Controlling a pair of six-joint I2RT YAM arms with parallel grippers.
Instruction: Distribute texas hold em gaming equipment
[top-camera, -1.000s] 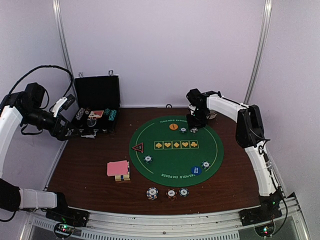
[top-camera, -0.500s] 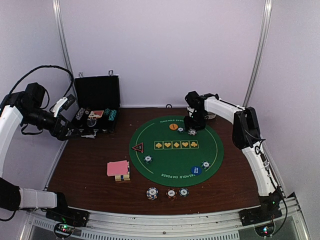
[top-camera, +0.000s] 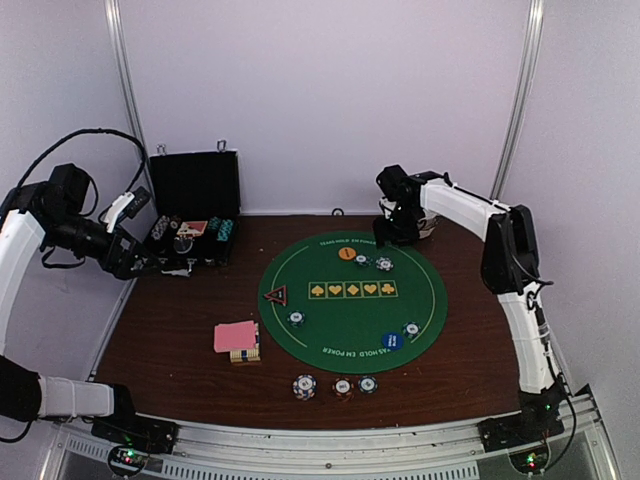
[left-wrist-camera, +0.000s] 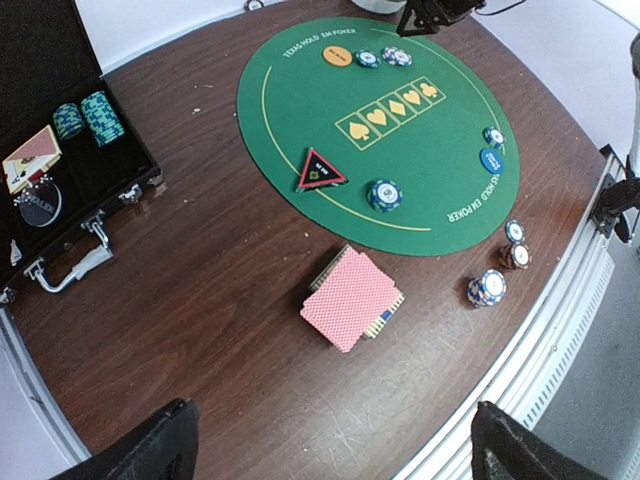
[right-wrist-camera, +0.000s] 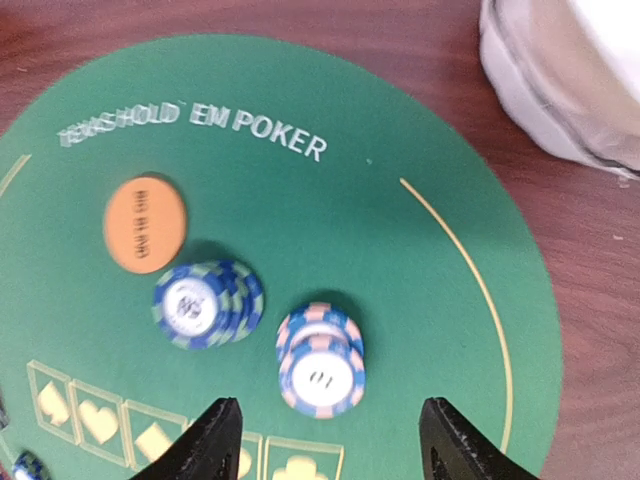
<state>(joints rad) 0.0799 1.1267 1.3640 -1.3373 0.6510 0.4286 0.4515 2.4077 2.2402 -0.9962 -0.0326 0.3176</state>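
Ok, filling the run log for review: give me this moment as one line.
left gripper: open, empty | right gripper: open, above pink-and-blue chip stack, not touching | stack: on green mat

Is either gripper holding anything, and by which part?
Nothing is held. The right gripper is open, its fingers clear of the pink-and-blue chip stack on the green mat; the left gripper is open and empty.

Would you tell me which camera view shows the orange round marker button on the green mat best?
The right wrist view: the orange round marker button is close and large there, its print showing. The top external view shows the button as a small orange dot, as does the left wrist view.
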